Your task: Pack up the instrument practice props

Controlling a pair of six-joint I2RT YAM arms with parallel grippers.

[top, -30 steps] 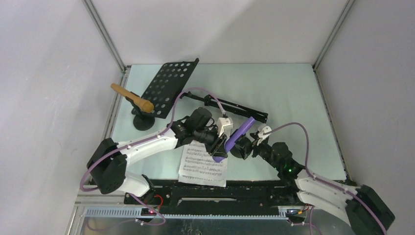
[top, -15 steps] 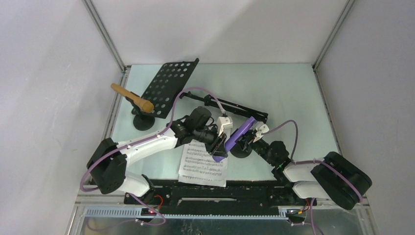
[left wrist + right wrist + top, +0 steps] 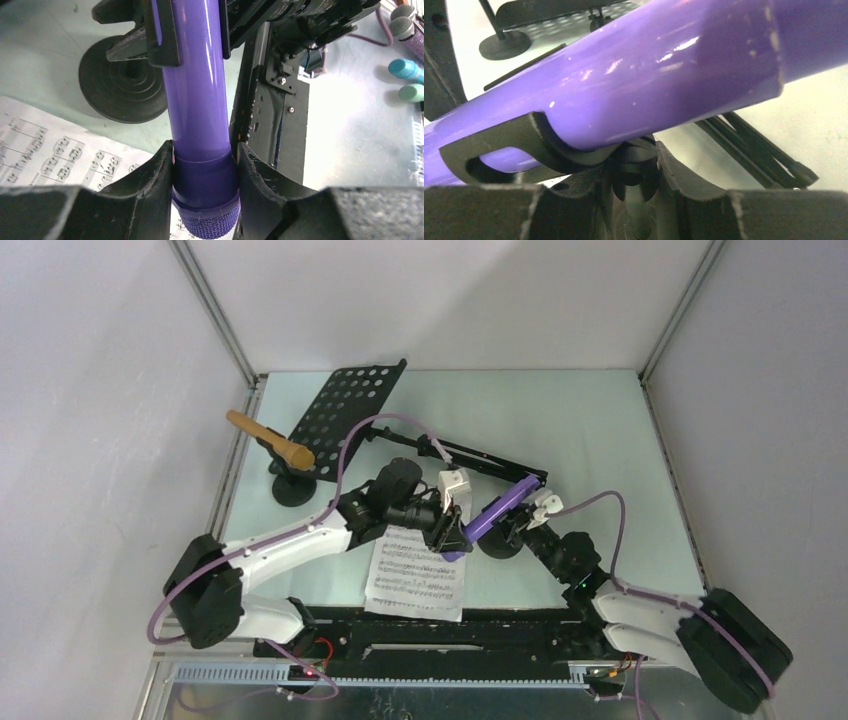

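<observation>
The purple toy microphone (image 3: 497, 510) lies slanted in the clip of a small black round-based holder (image 3: 498, 546) at the table's middle. My left gripper (image 3: 450, 536) is shut on the microphone's head end (image 3: 202, 175), above the white sheet-music page (image 3: 415, 575). My right gripper (image 3: 518, 530) is shut on the holder's stem (image 3: 634, 172), just under the purple barrel (image 3: 649, 65). The tan microphone (image 3: 270, 440) rests in a second holder (image 3: 293, 486) at the back left, beside the black perforated music rack (image 3: 345, 418). Its folded tripod legs (image 3: 485, 462) lie behind the grippers.
White walls with metal corner posts (image 3: 212, 310) close in the table on three sides. The black base rail (image 3: 450, 625) runs along the near edge. Beyond it, the left wrist view shows coloured microphone heads (image 3: 406, 68).
My right gripper has shut on the holder's stem and its arm has shifted. The left gripper has carried the purple microphone slightly higher.
</observation>
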